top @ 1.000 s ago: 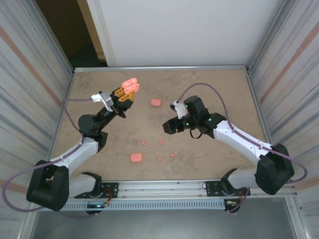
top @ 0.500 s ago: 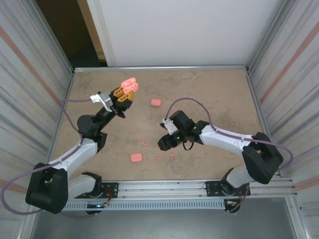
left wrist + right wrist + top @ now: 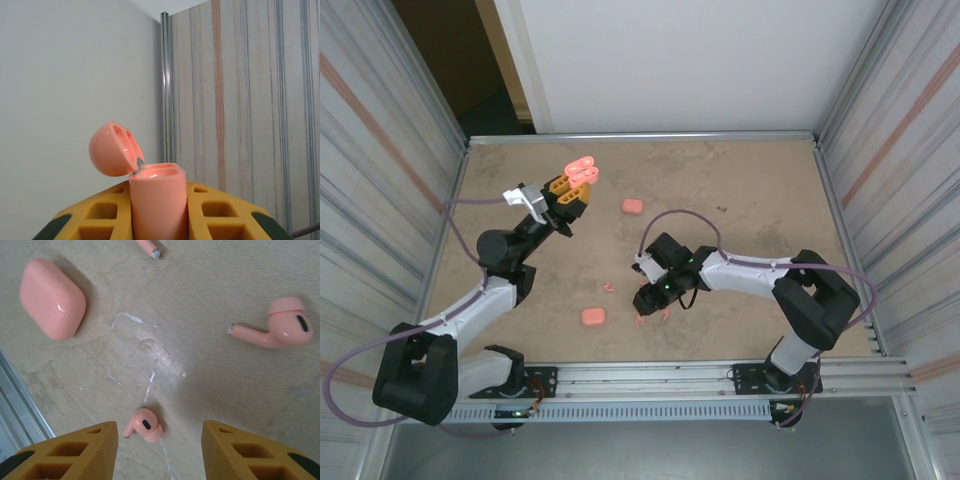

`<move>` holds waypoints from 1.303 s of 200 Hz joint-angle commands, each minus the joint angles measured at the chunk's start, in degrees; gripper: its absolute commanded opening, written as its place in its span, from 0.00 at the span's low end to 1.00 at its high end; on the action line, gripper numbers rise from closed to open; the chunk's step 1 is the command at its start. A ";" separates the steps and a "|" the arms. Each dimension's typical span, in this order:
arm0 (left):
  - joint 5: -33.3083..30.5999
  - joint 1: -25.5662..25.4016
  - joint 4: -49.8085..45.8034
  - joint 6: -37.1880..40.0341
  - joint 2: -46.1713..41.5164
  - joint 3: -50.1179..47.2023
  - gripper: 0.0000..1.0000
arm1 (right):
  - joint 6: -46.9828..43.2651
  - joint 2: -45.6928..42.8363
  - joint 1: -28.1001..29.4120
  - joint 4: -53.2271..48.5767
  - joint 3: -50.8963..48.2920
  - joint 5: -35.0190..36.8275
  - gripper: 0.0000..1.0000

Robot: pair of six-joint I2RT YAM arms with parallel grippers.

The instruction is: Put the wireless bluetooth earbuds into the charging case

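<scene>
My left gripper [image 3: 567, 195] is raised at the back left and shut on an open pink charging case [image 3: 581, 172]. In the left wrist view the case [image 3: 157, 200] stands upright between the yellow fingers [image 3: 225, 215], its lid [image 3: 112, 150] tipped back and both wells empty. My right gripper [image 3: 648, 300] hangs low over the scattered earbuds, open. In the right wrist view one earbud [image 3: 144, 425] lies on the table between the spread fingers [image 3: 247, 452], nearer the left one. A second earbud [image 3: 280, 330] lies farther off to the right. More earbuds [image 3: 608, 287] lie on the table.
A closed pink case [image 3: 593, 317] sits near the front, and shows in the right wrist view [image 3: 52, 297] beside the aluminium front rail [image 3: 15, 405]. Another closed case [image 3: 633, 206] rests mid-table. Striped walls [image 3: 880, 150] enclose the table on both sides.
My right arm has swung left and toward the near edge, lowering its open gripper over the earbuds. The left arm and its held case have stayed put.
</scene>
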 commanded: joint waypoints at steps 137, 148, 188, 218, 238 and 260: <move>0.32 0.30 2.24 -0.62 0.72 0.85 0.00 | -2.30 6.95 2.56 -4.28 4.58 -4.82 0.39; 0.27 0.30 2.26 -0.71 0.73 0.72 0.00 | -2.37 7.08 2.72 -4.63 4.59 -4.83 0.39; 0.25 0.36 2.13 -0.65 0.62 0.77 0.00 | -2.56 8.17 3.08 -5.72 4.74 -4.19 0.38; 0.22 0.33 1.99 -0.56 0.72 0.85 0.00 | -2.80 8.62 3.18 -6.34 4.90 -3.16 0.35; 0.37 0.38 1.79 -0.51 0.65 0.85 0.00 | -2.92 8.92 3.13 -6.44 5.05 -2.88 0.32; 0.33 0.31 1.83 -0.46 0.48 0.85 0.00 | -3.00 8.71 3.22 -6.44 5.12 -2.53 0.28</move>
